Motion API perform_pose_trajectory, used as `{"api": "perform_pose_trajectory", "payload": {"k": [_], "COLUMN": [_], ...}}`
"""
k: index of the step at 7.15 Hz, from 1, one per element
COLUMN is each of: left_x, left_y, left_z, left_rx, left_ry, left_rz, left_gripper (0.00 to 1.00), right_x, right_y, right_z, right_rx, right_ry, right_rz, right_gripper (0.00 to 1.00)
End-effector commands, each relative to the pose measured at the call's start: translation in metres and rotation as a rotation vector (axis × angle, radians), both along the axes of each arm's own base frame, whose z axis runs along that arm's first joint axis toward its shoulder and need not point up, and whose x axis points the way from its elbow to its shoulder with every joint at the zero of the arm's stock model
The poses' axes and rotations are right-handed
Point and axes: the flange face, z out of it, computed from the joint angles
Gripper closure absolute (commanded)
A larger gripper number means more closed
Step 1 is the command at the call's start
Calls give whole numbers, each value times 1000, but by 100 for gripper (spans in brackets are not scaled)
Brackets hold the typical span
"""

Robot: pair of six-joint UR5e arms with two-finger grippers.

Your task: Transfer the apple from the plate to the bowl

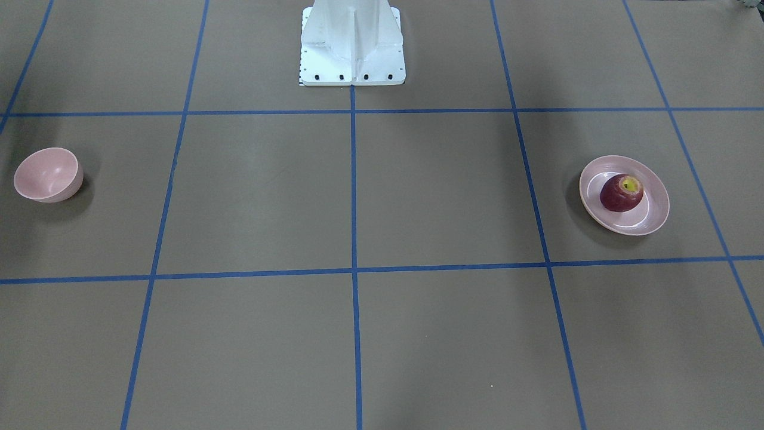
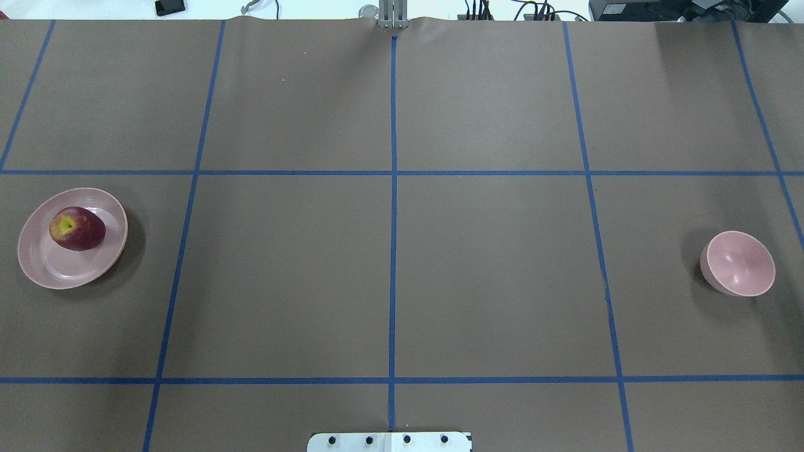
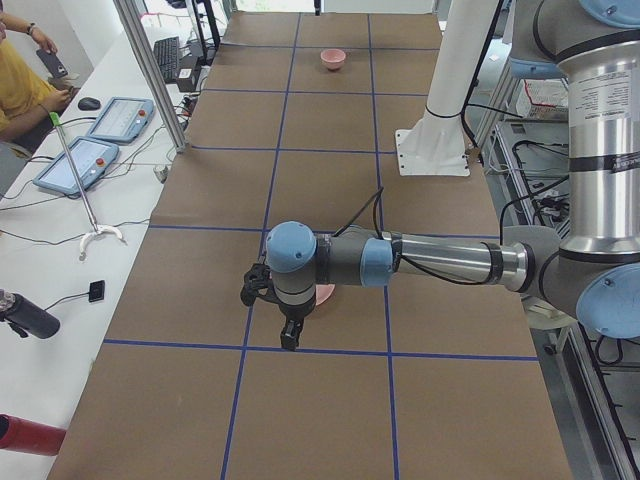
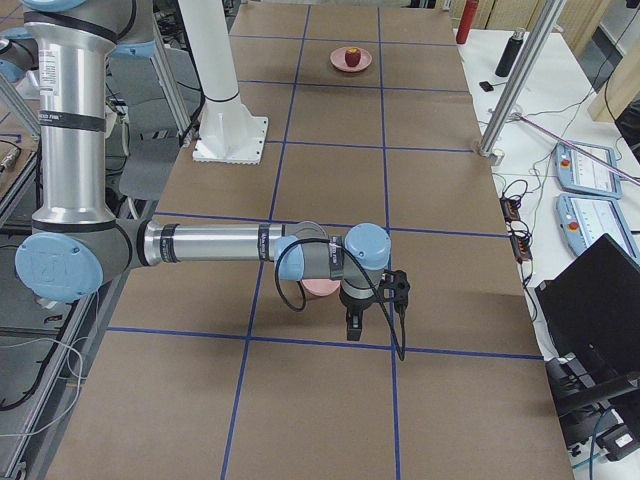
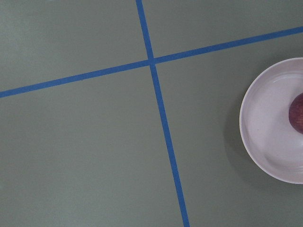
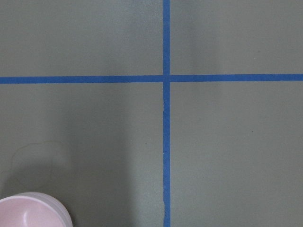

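Left gripper [image 3: 288, 338] and right gripper [image 4: 353, 328] hover (whether spread, unclear); apple [image 1: 621, 193] on plate [image 1: 656, 208].

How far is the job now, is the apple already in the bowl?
Nothing is done yet: the apple lies on the plate, and the bowl at the other end of the table is empty. In hand: the left gripper hangs above the table near the plate. Left: grasping the apple, carrying it across and putting it in the bowl.

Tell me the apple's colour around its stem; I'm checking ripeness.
The apple is yellow-green there, dark red elsewhere; clearest in the front-facing view.
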Motion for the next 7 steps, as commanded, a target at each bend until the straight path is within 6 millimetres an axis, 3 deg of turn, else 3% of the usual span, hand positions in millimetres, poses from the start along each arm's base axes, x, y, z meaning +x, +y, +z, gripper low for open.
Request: {"api": "perform_pose_trajectory", "payload": {"k": [1,4,5,7], "left_x": [0,0,0,0], "left_y": [-2,-8,-7,-4], "left_z": [-2,-25,-25,-21], "left_rx": [0,58,59,52], "left_ry": [-1,-5,-5,-2], "left_rz": [-3,4,6,6], "left_gripper": [2,2,2,2], "right_x": [0,-1,-14,-70], "right_y": [0,-3,-7,-10], "right_z": [1,-6,-11,-28], "right_rx": [-3,59,78,146], "right_ry": [-1,-9,-20,-65], "right_rz": [0,0,-7,-48], "right_gripper": [0,0,0,0]}}
